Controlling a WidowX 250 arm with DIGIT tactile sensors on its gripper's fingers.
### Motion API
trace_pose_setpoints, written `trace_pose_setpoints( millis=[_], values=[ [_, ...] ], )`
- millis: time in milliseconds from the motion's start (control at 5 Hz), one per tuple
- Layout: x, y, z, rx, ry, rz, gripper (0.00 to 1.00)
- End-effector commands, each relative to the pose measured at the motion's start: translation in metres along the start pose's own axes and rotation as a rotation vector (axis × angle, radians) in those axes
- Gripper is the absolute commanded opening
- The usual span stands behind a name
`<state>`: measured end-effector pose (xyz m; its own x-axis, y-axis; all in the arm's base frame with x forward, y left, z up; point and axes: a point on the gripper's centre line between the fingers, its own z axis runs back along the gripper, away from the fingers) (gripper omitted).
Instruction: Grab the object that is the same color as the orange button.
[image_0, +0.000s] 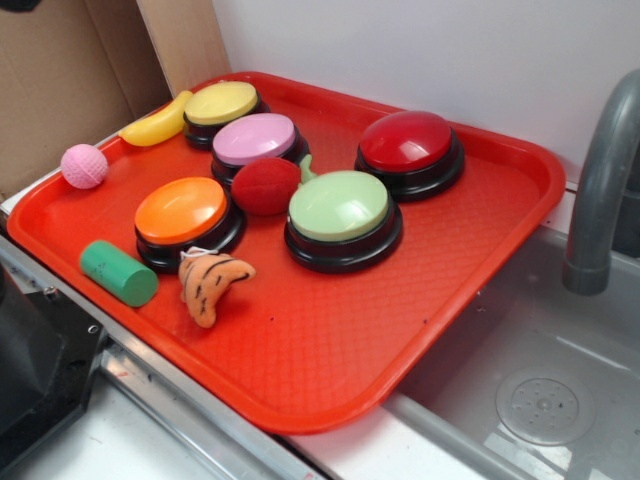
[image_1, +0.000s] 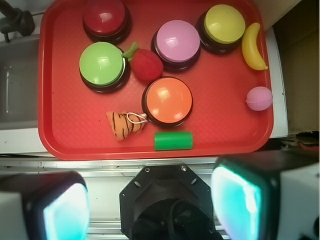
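Observation:
The orange striped plush toy (image_0: 212, 282) lies on the red tray (image_0: 400, 330), right next to the front of the orange button (image_0: 186, 216). In the wrist view the toy (image_1: 124, 124) lies just left of the orange button (image_1: 168, 100). My gripper (image_1: 150, 205) is open and empty, high above the robot base at the near side of the tray. Its two pads (image_1: 236, 202) stand wide apart. The gripper is out of the exterior view.
On the tray are also a green cylinder (image_0: 118, 272), a red fuzzy ball (image_0: 264, 186), a pink ball (image_0: 84, 166), a yellow banana (image_0: 158, 124), and green (image_0: 340, 212), pink (image_0: 254, 142), yellow (image_0: 222, 108) and red (image_0: 410, 148) buttons. A sink with faucet (image_0: 600, 190) lies right.

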<state>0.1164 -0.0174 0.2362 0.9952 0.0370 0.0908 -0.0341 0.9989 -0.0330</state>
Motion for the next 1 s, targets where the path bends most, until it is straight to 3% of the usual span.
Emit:
trace_pose_setpoints(
  millis=[0, 200, 400, 800],
  values=[
    [0.000, 0.000, 0.000, 0.000, 0.000, 0.000, 1.00],
    [0.007, -0.011, -0.020, -0.009, -0.057, -0.033, 1.00],
    [0.008, -0.024, -0.042, -0.015, -0.077, -0.055, 1.00],
    [0.016, -0.048, -0.105, 0.029, -0.010, -0.009, 1.00]
  ],
)
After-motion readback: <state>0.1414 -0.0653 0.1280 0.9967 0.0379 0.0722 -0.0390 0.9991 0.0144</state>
